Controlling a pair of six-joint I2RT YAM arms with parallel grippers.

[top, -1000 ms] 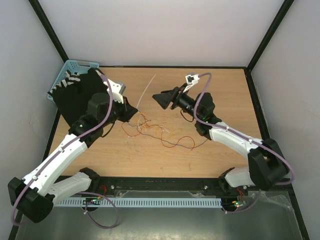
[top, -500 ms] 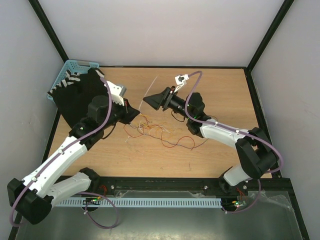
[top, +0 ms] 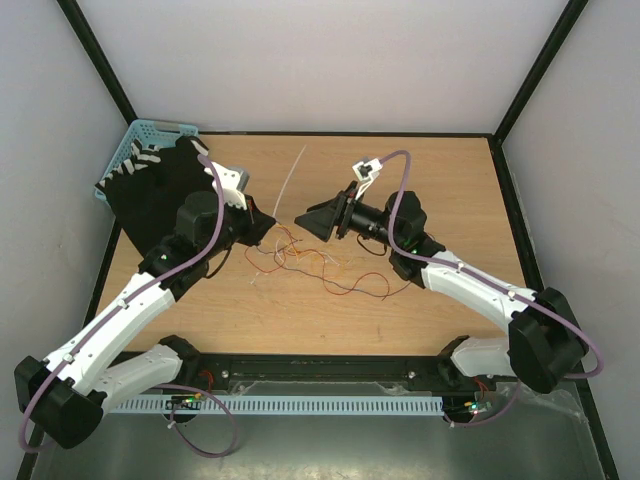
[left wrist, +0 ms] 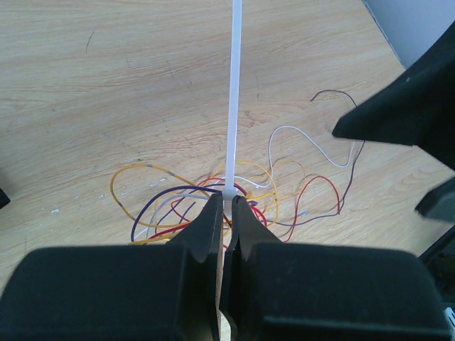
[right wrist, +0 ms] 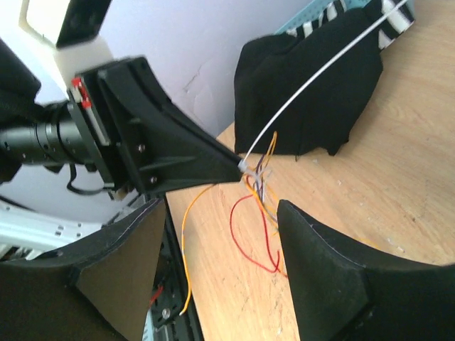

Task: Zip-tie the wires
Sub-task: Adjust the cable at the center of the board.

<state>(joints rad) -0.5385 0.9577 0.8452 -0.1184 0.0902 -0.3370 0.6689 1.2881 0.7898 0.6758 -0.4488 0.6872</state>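
Observation:
A loose bundle of thin coloured wires point(top: 300, 258) lies on the wooden table point(top: 440, 180) between the arms. A white zip tie point(left wrist: 232, 85) loops round the bundle, its long tail point(top: 291, 180) sticking up and away. My left gripper point(left wrist: 227, 204) is shut on the zip tie at its head point(left wrist: 229, 192), right at the bundle. The right wrist view shows that head point(right wrist: 244, 165) and the wires point(right wrist: 259, 206) hanging from it. My right gripper point(top: 303, 219) is open and empty, just right of the tail, its fingers point(right wrist: 320, 263) apart.
A black cloth point(top: 160, 195) lies at the left under my left arm, beside a blue basket point(top: 135, 150) at the back left corner. Black frame posts and white walls enclose the table.
My right gripper swung left toward the zip tie's tail, then drew back slightly right and lower. My left gripper stays shut on the tie; the tail has shifted a little.

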